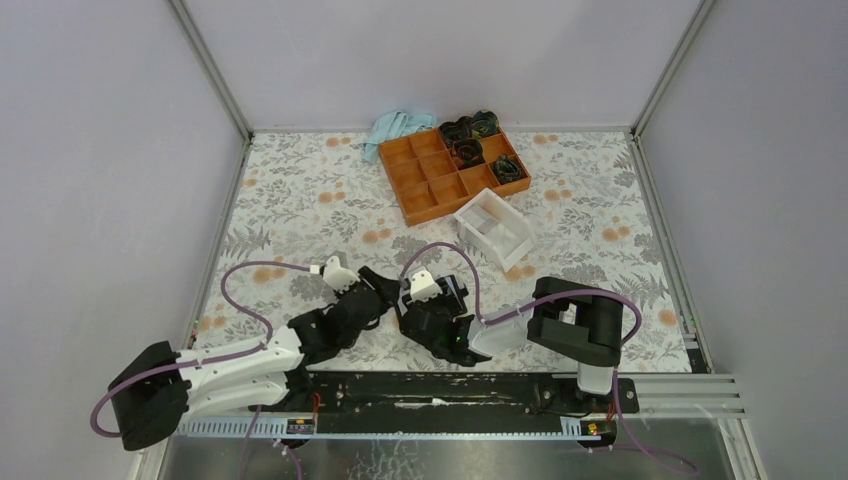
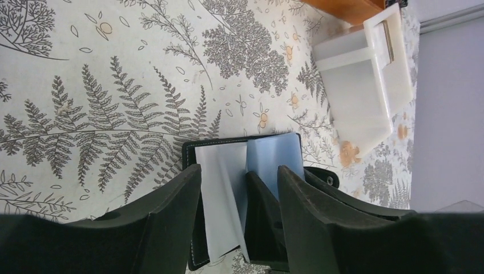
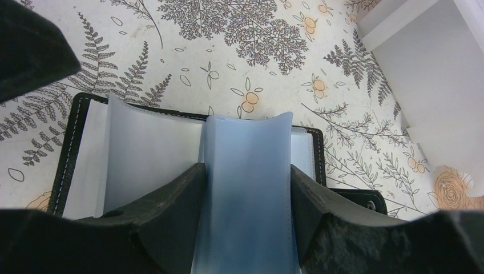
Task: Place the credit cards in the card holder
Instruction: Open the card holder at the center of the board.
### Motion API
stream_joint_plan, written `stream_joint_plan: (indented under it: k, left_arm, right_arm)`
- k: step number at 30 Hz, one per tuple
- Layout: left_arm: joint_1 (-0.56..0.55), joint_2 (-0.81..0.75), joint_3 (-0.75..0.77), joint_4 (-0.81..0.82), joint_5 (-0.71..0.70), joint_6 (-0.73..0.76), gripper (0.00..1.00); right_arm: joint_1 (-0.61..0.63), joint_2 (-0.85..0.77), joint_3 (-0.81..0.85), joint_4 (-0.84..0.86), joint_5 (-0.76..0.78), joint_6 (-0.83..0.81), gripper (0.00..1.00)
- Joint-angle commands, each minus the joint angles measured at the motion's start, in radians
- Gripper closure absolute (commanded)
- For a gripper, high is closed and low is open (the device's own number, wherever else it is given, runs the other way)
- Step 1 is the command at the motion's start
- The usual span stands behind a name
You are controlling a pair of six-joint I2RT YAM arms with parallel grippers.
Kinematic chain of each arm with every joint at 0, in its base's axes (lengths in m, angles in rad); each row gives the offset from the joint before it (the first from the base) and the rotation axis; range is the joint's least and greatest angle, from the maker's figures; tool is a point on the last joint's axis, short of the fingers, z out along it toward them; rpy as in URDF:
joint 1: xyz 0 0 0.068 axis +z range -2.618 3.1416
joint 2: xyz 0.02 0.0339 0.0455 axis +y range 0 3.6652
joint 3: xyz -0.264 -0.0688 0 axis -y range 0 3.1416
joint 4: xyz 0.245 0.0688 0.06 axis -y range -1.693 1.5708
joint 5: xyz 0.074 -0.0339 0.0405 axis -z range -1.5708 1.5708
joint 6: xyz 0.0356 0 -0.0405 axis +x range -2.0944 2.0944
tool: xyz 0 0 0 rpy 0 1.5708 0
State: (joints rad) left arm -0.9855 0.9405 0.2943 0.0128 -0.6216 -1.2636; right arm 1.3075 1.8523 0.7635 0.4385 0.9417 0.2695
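low at the card holder (image 3: 154,148), left gripper (image 2: 238,171) hangs released, right gripper (image 3: 246,171) clasps it.

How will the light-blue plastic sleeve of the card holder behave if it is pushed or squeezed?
Probably floppy: the sleeve bows into a trough between the right gripper's jaws. Likely light, being thin translucent film fixed in the open card holder. Its smooth surface may slip under a push.
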Motion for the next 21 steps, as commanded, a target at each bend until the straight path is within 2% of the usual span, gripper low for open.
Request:
stream_joint_plan:
  k: [1, 3, 5, 8, 21]
  left_arm:
    - [0.0, -0.006, -0.03, 0.0, -0.042, -0.015, 0.42]
    - [0.0, 0.024, -0.022, 0.011, -0.033, -0.024, 0.45]
    - [0.001, 0.052, -0.017, 0.038, -0.02, -0.029, 0.53]
    - [0.001, 0.075, -0.012, 0.074, -0.021, -0.042, 0.6]
    - [0.006, 0.111, 0.026, 0.135, -0.036, -0.073, 0.69]
  right_arm:
    - [0.01, 0.029, 0.0, -0.051, -0.044, 0.042, 0.4]
    - [0.01, 0.026, -0.003, -0.052, -0.045, 0.044, 0.4]
    - [0.009, 0.023, -0.008, -0.052, -0.047, 0.051, 0.4]
    - [0.01, 0.022, -0.01, -0.052, -0.05, 0.054, 0.4]
    - [0.01, 0.009, -0.034, -0.036, -0.043, 0.065, 0.4]
